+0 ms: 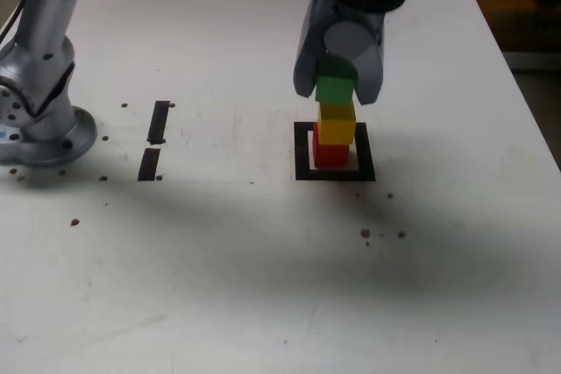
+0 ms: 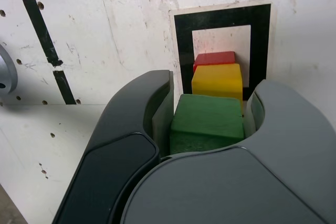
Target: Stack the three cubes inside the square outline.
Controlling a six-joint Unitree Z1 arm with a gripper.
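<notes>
Inside the black square outline (image 1: 334, 174) stands a red cube (image 1: 330, 155) with a yellow cube (image 1: 337, 123) on top of it. The green cube (image 1: 335, 90) is the highest of the three and its underside is clear of the yellow one. My gripper (image 1: 337, 85) comes down from above and is shut on the green cube, one finger on each side. The wrist view shows the green cube (image 2: 207, 129) between the fingers (image 2: 157, 114), with the yellow cube (image 2: 216, 81), the red cube (image 2: 214, 57) and the outline (image 2: 184, 30) below it.
Two short black bar marks (image 1: 159, 122) (image 1: 149, 164) lie to the exterior view's left of the stack. The arm's grey base (image 1: 39, 133) stands at the far left. The table's right edge (image 1: 517, 85) runs along the exterior view's right.
</notes>
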